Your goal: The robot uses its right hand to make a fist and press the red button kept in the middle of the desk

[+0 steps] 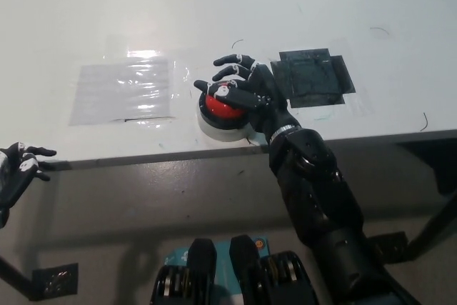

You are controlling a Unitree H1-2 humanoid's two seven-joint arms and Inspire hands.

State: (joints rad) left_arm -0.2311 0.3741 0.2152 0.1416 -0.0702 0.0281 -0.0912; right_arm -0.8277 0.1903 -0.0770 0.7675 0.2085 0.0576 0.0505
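On the white desk [214, 5], the black right hand [246, 87] hovers with fingers spread, not fisted, the red button [220, 107] under its palm. Pressed like this, fingers could glance off the dome. The left hand [16, 171] is open at the desk edge.

The desk [235, 5] has a smooth, matt white top with a few thin dark scuffs and hair-like marks, most of them toward three o'clock. At nine o'clock from the red button [218, 107] lies a clear plastic sheet [121, 91], glossy and wrinkled, catching a bright glare. At two o'clock from the button sits a patch of black tape [315, 78], dull, under a glossier clear film. The button's cap looks like shiny red plastic on a matt white plastic base [223, 126]. The right hand [246, 91] is semi-gloss black plastic with pale accents.
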